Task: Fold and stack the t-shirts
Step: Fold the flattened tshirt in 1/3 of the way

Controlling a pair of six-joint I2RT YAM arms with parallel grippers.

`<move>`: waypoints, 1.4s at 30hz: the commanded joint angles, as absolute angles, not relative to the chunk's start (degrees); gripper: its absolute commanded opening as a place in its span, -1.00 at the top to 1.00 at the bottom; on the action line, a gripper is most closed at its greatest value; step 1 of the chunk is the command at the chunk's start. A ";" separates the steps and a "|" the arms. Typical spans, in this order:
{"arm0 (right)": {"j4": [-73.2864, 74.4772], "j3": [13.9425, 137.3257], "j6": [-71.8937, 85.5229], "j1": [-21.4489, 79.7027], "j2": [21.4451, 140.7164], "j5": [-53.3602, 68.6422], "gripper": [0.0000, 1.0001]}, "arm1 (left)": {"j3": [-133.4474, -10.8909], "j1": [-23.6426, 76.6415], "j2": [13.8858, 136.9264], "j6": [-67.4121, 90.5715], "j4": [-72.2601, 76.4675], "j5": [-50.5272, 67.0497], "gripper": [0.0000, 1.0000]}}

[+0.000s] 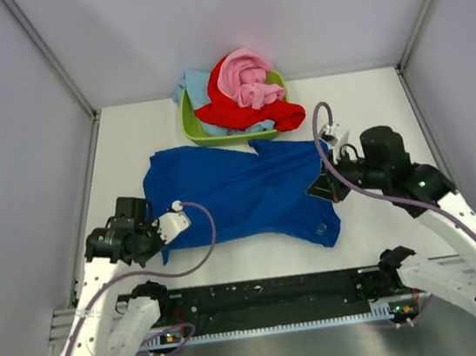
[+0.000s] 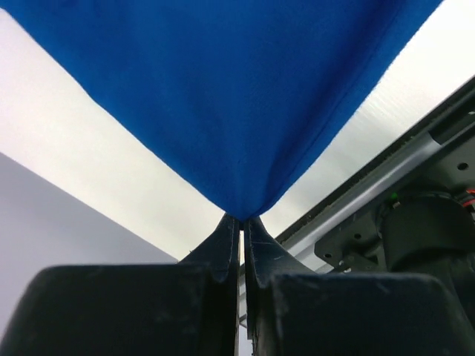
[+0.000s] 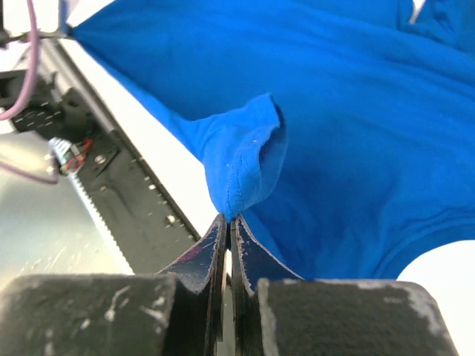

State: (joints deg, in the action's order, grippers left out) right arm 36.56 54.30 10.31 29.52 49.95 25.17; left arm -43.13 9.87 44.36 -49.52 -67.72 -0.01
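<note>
We see a white tabletop [image 1: 369, 108] carrying a royal blue t-shirt [image 1: 240, 191] spread near its middle, and a lime green tub [image 1: 190, 125] just behind it.

The left arm [image 1: 95, 293] and right arm [image 1: 468, 222] have white shells with black joints, each trailing a purple cable [image 1: 215, 234]. A small red light [image 1: 420, 182] glows on the right one. The left gripper [image 2: 242, 222] has 2 black, tapered fingers [image 2: 223, 248].

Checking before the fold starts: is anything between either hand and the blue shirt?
Nothing visible. The left hand and the right hand each pinch the blue shirt directly, at opposite sides.
</note>
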 commanded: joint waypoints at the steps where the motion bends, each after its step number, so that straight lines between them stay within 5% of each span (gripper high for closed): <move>1: 49.89 62.56 4.84 29.97 44.83 34.88 1.00 | -50.26 10.63 40.27 -48.51 -79.62 2.46 1.00; 10: 54.67 67.77 2.29 29.97 40.60 34.73 1.00 | -56.87 10.72 35.25 -55.62 -78.59 -2.29 1.00; 14: 53.53 65.48 2.90 29.88 42.53 24.47 1.00 | -51.60 11.60 40.50 -54.68 -72.79 9.46 1.00; 18: 47.83 64.25 5.97 28.83 46.13 10.65 1.00 | -47.55 15.46 50.95 -46.25 -55.34 8.01 0.74; 23: 37.28 62.58 11.41 21.29 55.70 9.84 1.00 | -51.13 16.96 67.81 -37.03 -40.87 -5.77 0.03; 29: 31.64 59.68 12.31 16.00 65.29 10.81 1.00 | -58.18 18.44 73.22 -27.78 -53.14 -5.73 -0.07; 33: 30.32 58.45 12.22 16.00 67.41 11.25 1.00 | -55.12 30.21 68.65 -24.71 -58.80 2.26 -0.01; 38: 30.06 57.92 11.51 16.00 67.85 11.42 1.00 | -50.72 36.72 71.53 -24.78 -58.89 6.95 -0.64; 42: 30.06 57.83 11.95 16.00 67.50 11.43 1.00 | -49.40 41.13 76.10 -24.09 -55.55 -3.39 -0.62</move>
